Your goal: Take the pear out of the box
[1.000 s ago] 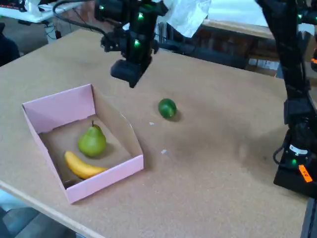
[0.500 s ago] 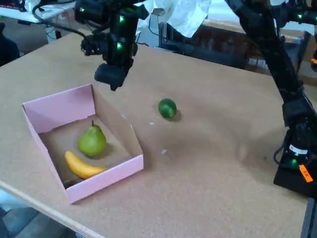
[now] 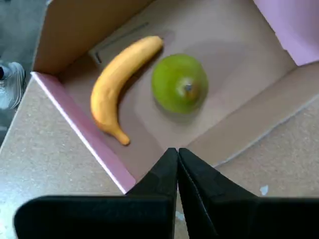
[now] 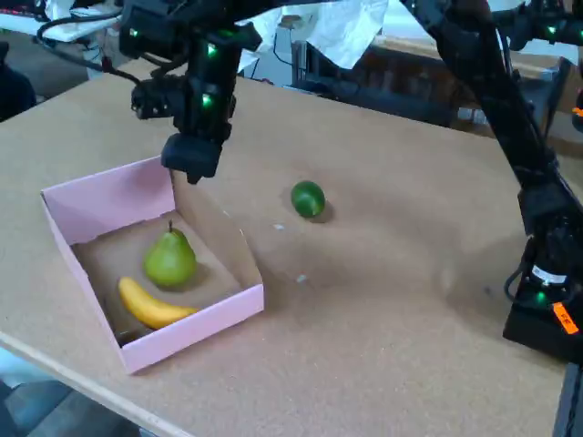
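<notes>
My gripper [image 3: 177,154] is clenched shut, fingers pressed together, holding nothing. It hangs in the air above the box's [image 4: 109,196] right side, near its front right corner in the fixed view. Below and ahead of my fingertips in the wrist view, the pear [image 3: 179,82] sits upright on the brown box floor, stem up. A banana [image 3: 117,79] lies just beside it, to its left. Off to the right of my gripper in the fixed view, a lime [image 4: 308,198] rests on the counter [image 4: 383,300], well apart from the box.
</notes>
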Controlling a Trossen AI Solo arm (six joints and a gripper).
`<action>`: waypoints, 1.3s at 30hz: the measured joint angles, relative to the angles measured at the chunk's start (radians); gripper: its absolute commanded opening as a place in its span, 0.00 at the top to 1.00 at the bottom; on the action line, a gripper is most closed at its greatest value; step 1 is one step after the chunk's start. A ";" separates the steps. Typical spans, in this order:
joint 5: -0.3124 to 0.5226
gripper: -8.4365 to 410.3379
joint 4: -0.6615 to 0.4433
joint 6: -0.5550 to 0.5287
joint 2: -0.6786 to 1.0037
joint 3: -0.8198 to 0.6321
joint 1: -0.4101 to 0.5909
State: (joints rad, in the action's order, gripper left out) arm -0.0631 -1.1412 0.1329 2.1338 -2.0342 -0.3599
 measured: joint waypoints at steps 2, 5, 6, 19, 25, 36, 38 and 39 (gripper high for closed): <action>0.000 0.98 -0.001 -0.001 0.000 0.000 -0.007; -0.001 0.98 0.002 -0.005 0.000 0.000 -0.019; -0.001 0.98 0.003 -0.005 0.000 0.000 -0.023; -0.007 0.98 0.047 -0.003 0.093 0.000 -0.038; -0.006 0.98 0.075 -0.011 0.098 0.000 -0.039; 0.076 0.98 0.104 -0.058 0.098 0.000 -0.040; 0.095 0.98 0.106 -0.072 0.098 0.000 -0.041; 0.102 0.98 0.108 -0.084 0.098 0.000 -0.041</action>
State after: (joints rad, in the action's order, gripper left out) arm 0.0387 -1.0332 0.0494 2.2314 -2.0342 -0.4007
